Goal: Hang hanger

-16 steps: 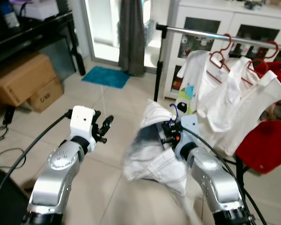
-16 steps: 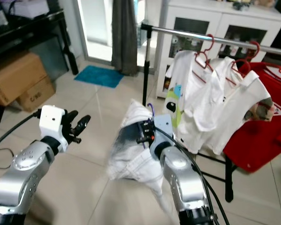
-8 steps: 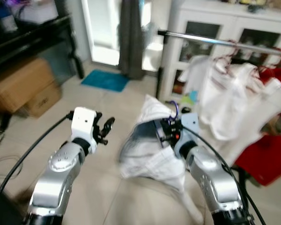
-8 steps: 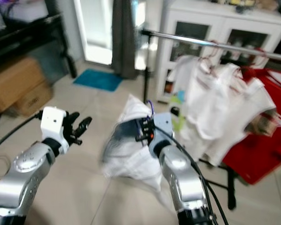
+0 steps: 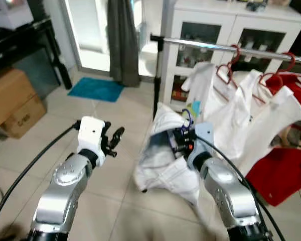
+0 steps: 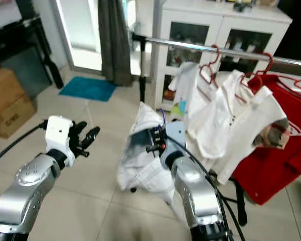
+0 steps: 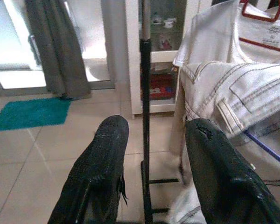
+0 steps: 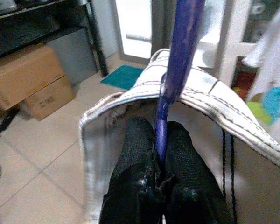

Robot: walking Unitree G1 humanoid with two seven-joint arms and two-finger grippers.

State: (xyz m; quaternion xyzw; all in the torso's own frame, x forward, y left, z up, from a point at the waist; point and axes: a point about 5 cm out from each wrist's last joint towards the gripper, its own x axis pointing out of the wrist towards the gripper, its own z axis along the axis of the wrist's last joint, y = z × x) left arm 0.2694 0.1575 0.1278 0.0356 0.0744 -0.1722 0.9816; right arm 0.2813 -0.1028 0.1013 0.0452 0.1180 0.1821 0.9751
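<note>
Tiled room with clothes rail [image 5: 226,47] ahead; purple hanger [image 8: 175,65] held in front of robot.

Right gripper [image 8: 157,161] has both fingers pressed together on the purple hanger's neck, just below its hook; a pale denim garment [image 5: 163,150] drapes from that hanger and hangs near the rail's black upright post [image 5: 157,80], below the bar. Left gripper [image 5: 113,139] is raised to the left of the garment, fingers [image 7: 100,172] spread apart and holding nothing. White shirts [image 5: 241,120] on red hangers [image 5: 230,70] occupy the rail, with a red cloth [image 5: 286,165] to their right. White cabinet [image 5: 210,25] stands behind.
</note>
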